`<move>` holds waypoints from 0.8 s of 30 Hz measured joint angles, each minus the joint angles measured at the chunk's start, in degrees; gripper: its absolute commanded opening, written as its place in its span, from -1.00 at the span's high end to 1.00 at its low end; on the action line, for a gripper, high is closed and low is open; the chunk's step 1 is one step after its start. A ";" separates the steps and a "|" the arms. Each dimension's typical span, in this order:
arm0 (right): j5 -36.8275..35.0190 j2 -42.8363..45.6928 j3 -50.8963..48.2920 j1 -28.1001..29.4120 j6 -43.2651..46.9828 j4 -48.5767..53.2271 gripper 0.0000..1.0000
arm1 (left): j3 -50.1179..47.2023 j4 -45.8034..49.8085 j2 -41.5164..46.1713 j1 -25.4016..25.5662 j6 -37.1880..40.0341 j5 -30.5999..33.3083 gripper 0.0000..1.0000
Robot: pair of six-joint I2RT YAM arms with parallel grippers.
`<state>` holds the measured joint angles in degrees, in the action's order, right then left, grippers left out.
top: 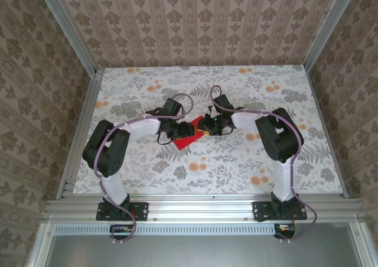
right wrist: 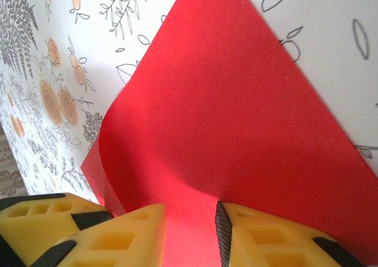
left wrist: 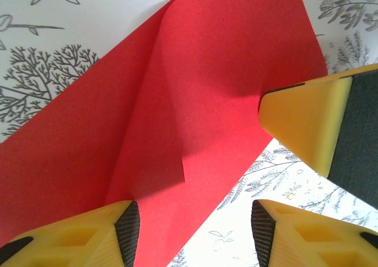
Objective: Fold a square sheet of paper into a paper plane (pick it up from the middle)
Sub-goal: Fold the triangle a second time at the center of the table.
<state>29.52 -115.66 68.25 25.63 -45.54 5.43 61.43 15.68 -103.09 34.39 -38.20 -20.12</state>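
The square sheet of paper (top: 188, 134) is bright red and lies on the floral table between both grippers. In the left wrist view the sheet (left wrist: 201, 84) has a flap folded over along a diagonal crease. My left gripper (left wrist: 195, 222) is open, with one finger over the sheet's edge and the other over bare table. My right gripper (right wrist: 190, 220) is low on the sheet (right wrist: 236, 113), jaws a little apart, red paper showing in the gap and nothing pinched. One of its yellow fingers (left wrist: 301, 125) rests at the sheet's edge. A paper plane is out of view.
The floral tabletop (top: 236, 166) stretches around the sheet, bounded by aluminium rails (top: 201, 207) at the near edge and patterned walls on three sides. Both arms (top: 112, 146) (top: 277, 137) bend inward from their bases.
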 measured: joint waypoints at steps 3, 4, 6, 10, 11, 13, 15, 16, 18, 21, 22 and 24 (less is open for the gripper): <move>1.84 0.13 -1.18 0.02 0.22 -2.12 0.41 | -0.63 -1.88 0.15 -0.37 -1.20 -1.22 0.18; 2.69 0.15 -1.62 0.02 0.31 -2.73 0.42 | -0.81 -2.29 0.20 -0.44 -1.51 -1.38 0.23; 4.02 0.22 -2.25 0.02 0.37 -3.74 0.42 | -1.09 -2.82 0.37 -0.57 -2.03 -1.46 0.31; 5.88 0.22 -2.64 0.26 0.76 -4.66 0.36 | -1.60 -3.41 0.61 -0.94 -2.67 -1.46 0.55; 6.21 0.28 -2.71 0.39 0.81 -4.92 0.35 | -1.70 -3.50 0.63 -1.07 -2.73 -1.46 0.61; 6.97 0.42 -2.75 0.76 1.18 -5.25 0.34 | -1.99 -3.61 0.66 -1.11 -2.97 -1.27 0.69; 7.43 0.57 -2.75 1.22 1.62 -5.33 0.34 | -2.29 -3.63 0.72 -1.11 -2.99 -1.11 0.77; 7.67 0.66 -2.75 1.46 1.86 -5.33 0.34 | -2.40 -3.63 0.74 -1.11 -3.02 -1.05 0.80; 8.26 0.81 -2.75 1.84 1.95 -5.33 0.35 | -2.56 -3.72 0.74 -1.11 -3.02 -0.87 0.85; 8.72 0.85 -2.75 2.34 2.12 -5.38 0.36 | -2.67 -3.74 0.76 -1.11 -3.02 -0.66 0.90; 8.74 0.85 -2.75 2.45 2.25 -5.33 0.37 | -2.69 -3.74 0.81 -1.16 -3.02 -0.61 0.92; 8.76 0.85 -2.75 2.73 2.34 -5.33 0.37 | -2.71 -3.74 0.94 -1.18 -3.02 -0.44 0.96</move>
<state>38.28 -114.80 65.49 28.36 -43.20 0.10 58.72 11.94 -102.15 33.21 -41.21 -20.56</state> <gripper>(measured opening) 0.318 0.056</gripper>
